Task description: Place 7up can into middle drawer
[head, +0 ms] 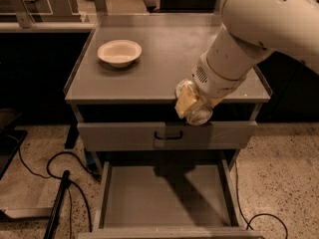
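The gripper (191, 105) is hanging just past the front edge of the bench (164, 78), its jaws pinching the 7up can (200, 112). The can is hovering above the open middle drawer (149, 198), while a white bowl (119, 52) is sitting on the bench.

White arm (259, 29), yellowish hand (192, 108) at tabletop (149, 68) edge
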Motion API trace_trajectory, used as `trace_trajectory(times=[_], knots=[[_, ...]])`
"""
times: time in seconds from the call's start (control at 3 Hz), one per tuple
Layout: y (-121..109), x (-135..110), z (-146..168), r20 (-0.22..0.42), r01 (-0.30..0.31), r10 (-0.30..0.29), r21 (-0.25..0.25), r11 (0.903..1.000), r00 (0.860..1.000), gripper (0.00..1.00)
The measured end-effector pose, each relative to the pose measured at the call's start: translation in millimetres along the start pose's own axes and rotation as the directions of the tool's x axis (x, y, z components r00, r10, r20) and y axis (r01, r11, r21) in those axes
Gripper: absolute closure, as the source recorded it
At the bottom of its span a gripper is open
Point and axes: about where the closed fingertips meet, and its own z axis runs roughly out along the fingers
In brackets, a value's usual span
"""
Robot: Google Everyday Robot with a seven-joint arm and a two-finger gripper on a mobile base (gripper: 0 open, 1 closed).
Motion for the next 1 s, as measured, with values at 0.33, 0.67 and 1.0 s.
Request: trace_trajectory(times=[0.33,0.67,1.0], knots=[[5.3,30.0,6.6,-0.008,-0.071,0.071,-0.056,0.9959,0.997,1.0],[22.2,67.0,33.8,-0.083,-0.121,0.113,-0.103,0.9873,0.99,1.0],[22.2,67.0,33.8,-0.083,-0.121,0.113,-0.103,0.9873,0.99,1.0]])
